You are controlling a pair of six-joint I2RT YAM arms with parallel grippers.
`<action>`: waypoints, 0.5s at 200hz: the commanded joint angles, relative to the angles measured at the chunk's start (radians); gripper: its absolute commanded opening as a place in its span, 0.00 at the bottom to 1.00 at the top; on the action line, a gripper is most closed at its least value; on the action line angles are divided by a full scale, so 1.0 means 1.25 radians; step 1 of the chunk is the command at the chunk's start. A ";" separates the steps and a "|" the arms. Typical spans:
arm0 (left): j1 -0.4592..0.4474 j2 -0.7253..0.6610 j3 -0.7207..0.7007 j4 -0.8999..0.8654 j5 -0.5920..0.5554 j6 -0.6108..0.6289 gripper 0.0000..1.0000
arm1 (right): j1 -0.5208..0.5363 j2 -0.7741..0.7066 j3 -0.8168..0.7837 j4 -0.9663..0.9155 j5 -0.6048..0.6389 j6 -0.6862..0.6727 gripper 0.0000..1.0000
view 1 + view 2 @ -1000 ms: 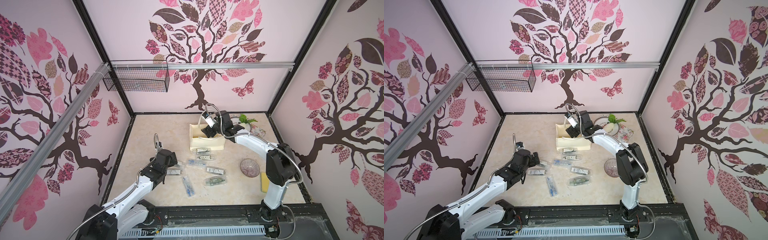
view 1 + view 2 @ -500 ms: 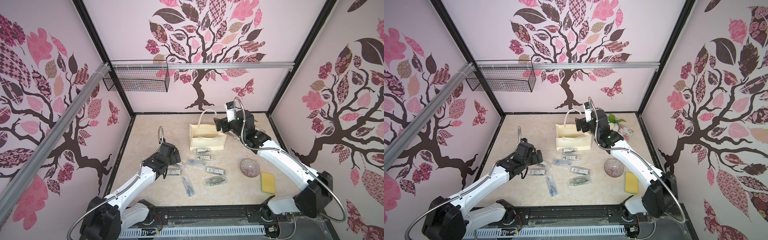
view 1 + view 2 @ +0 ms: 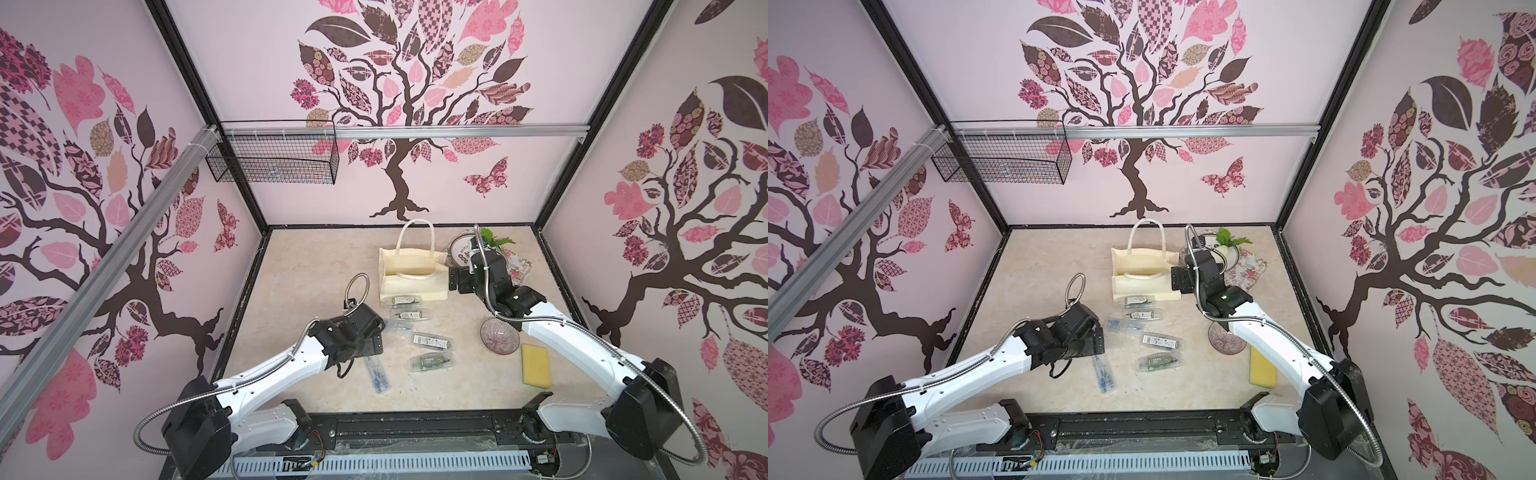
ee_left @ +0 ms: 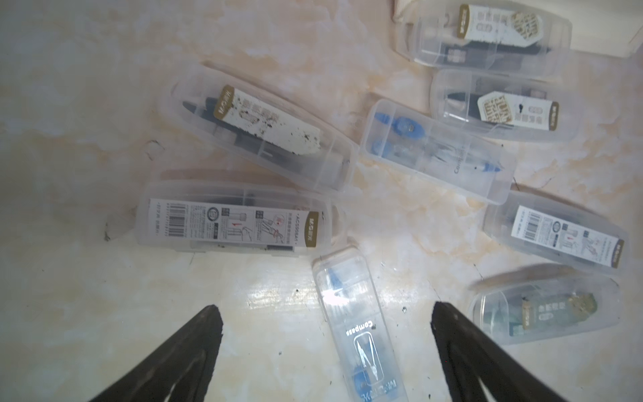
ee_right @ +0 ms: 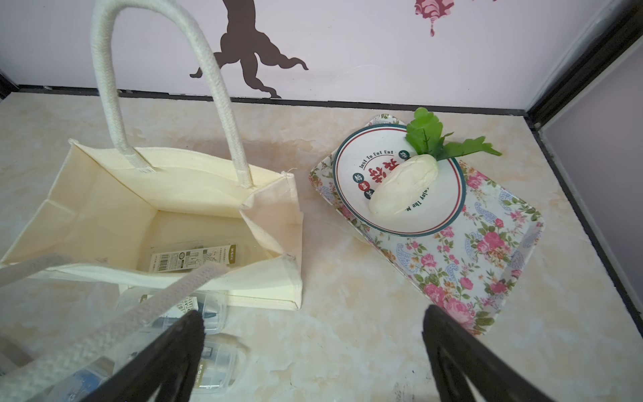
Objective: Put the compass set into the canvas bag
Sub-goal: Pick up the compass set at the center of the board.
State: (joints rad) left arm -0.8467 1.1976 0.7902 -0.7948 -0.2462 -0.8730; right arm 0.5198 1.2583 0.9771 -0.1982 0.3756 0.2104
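Contents of the marbled surface (image 3: pixel 299 266), itemised.

1. Left tool (image 4: pixel 325 313): released, fingers spread wide, nothing grasped, poised above the scattered cases.
2. Blue compass set (image 4: pixel 355 323): clear case printed "Compass", flat on the surface directly beneath the left tool, between its two fingers and touching neither.
3. Loose cases (image 4: pixel 257 128): seven further clear cases, fanned out beyond the left tool's fingertips. The two farthest lie just beside the bag's front wall.
4. Canvas bag (image 3: pixel 415 289): cream, upright, mouth open, one handle standing and the other slumped at the near rim. It stands just beside the right tool.
5. Bagged compass set (image 5: pixel 193 257): one labelled case flat on the bag's floor.
6. Right tool (image 5: pixel 312 315): released, fingers wide apart and empty, near the bag's end corner.
7. Floral tray (image 5: pixel 487 271): ahead of the right tool, on the side away from the bag. It carries a plate (image 5: pixel 442 195) bearing a white radish (image 5: pixel 403 188).
8. Glass bowl (image 3: pixel 498 336) and yellow sponge (image 3: pixel 536 365): behind the right tool, alongside its arm.
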 commanded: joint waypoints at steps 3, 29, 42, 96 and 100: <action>-0.033 0.050 0.023 -0.035 0.012 -0.064 0.97 | -0.005 -0.048 -0.017 0.006 0.031 0.020 1.00; -0.047 0.105 0.029 -0.026 0.039 -0.071 0.97 | -0.005 -0.063 -0.037 0.017 0.021 0.019 1.00; -0.048 0.130 0.031 -0.017 0.043 -0.070 0.97 | -0.005 -0.069 -0.043 0.020 0.013 0.019 1.00; -0.053 0.219 0.071 -0.006 0.055 -0.028 0.92 | -0.007 -0.083 -0.059 0.032 -0.011 0.024 1.00; -0.053 0.225 0.074 -0.006 0.057 -0.024 0.92 | -0.007 -0.083 -0.059 0.033 -0.012 0.024 1.00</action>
State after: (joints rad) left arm -0.9043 1.4452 0.8124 -0.8066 -0.1787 -0.9264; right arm 0.5152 1.1873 0.9058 -0.1764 0.3767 0.2302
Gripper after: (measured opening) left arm 0.930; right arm 0.997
